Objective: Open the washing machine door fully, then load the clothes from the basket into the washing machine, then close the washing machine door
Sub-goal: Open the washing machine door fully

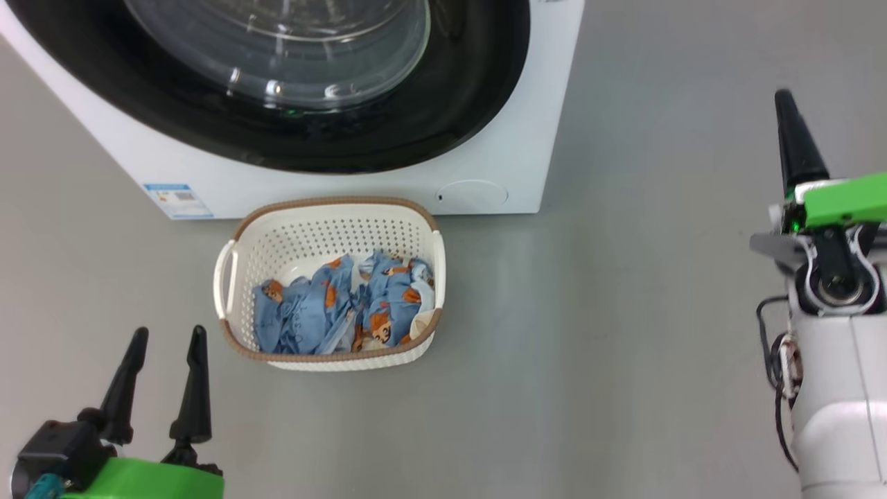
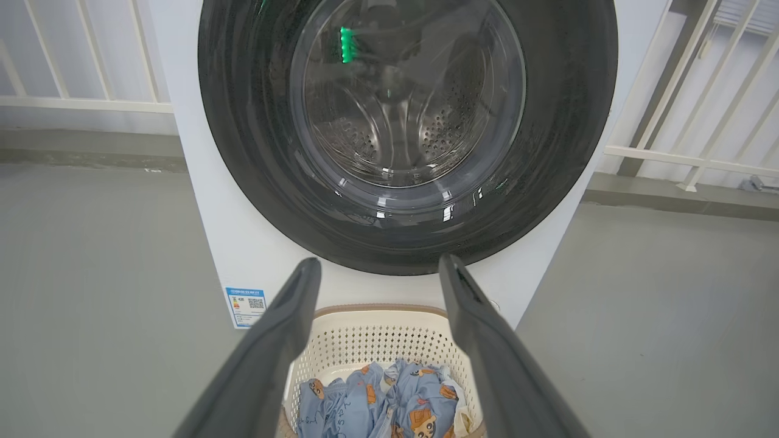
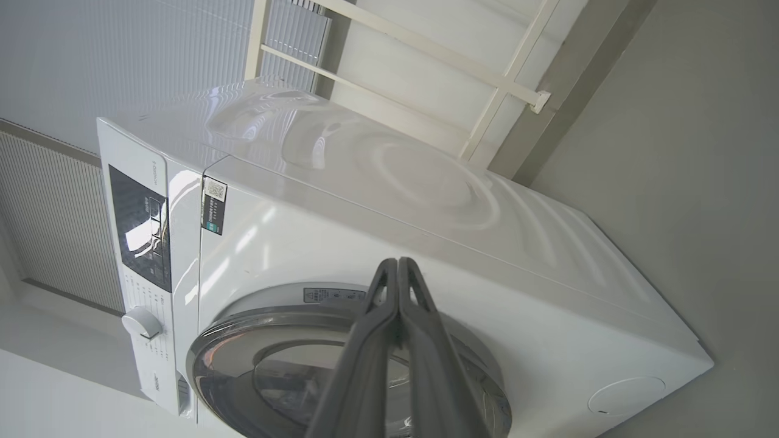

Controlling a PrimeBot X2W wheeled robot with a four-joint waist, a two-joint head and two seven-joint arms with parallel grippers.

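- Left gripper (image 1: 170, 334) stands spread wide and empty at the near left, just beside the basket (image 1: 332, 203). The right gripper (image 1: 785, 97), at the far right, has its two dark fingers pressed together on nothing, well apart from the machine.
- The washing machine door (image 1: 416, 132) lies closed against the washing machine (image 1: 346, 184). It has a wide glossy black rim around a bulging clear glass bowl.
- The basket sits on the grey floor (image 1: 624, 312) just in front of the machine, below the door. It is cream perforated plastic with a brown woven-look rim and white side handles.
- The clothes (image 1: 326, 312) lie crumpled inside it: soft light-blue cloth with orange-brown bears, and some cream at the right.
- The left wrist view looks through the glass to the perforated steel drum (image 2: 438, 128).
- The right wrist view shows a dark control panel (image 3: 145, 228), a round knob (image 3: 142, 322) and the smooth white top.
- On the white front, a blue label sticker (image 1: 177, 197) sits at the lower left and a round flap (image 1: 472, 194) at the lower right.
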